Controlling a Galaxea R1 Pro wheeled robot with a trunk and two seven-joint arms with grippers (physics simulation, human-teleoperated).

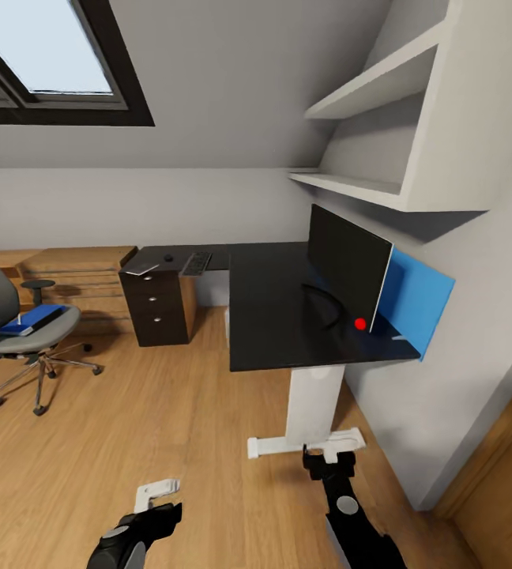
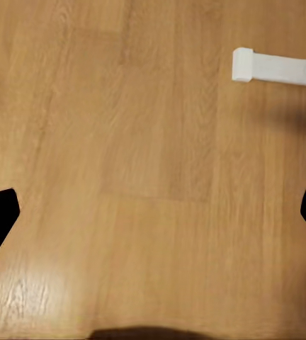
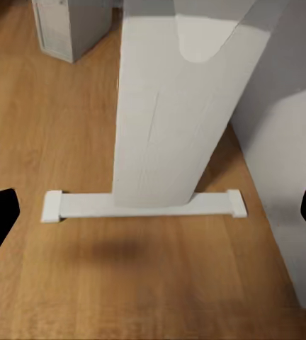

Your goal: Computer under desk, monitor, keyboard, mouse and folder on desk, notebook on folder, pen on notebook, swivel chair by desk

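Two arms hang low over the wood floor (image 1: 129,427), in front of the desk (image 1: 280,316). The left gripper (image 1: 157,494) has its jaws spread wide apart with nothing between them, and the right gripper (image 1: 331,458) is also wide open, close to the desk's white leg (image 3: 174,106) and its flat foot bar (image 3: 142,205). The monitor (image 1: 349,265) stands on the black surface near its right edge, with a red dot at its lower corner. A bright blue panel (image 1: 414,304) sits right behind the monitor, against the wall. The keyboard (image 1: 197,263) lies on the far left part of the surface, above the drawer unit (image 1: 161,308), and the mouse (image 1: 168,258) is just beside it. The swivel chair (image 1: 27,332) stands on the floor, well apart from the desk on the left. The blue folder (image 1: 33,319) lies on its seat, with something pale on top that is too small to tell. The right wrist view shows a corner of the grey computer (image 3: 68,28) on the floor, past the leg.
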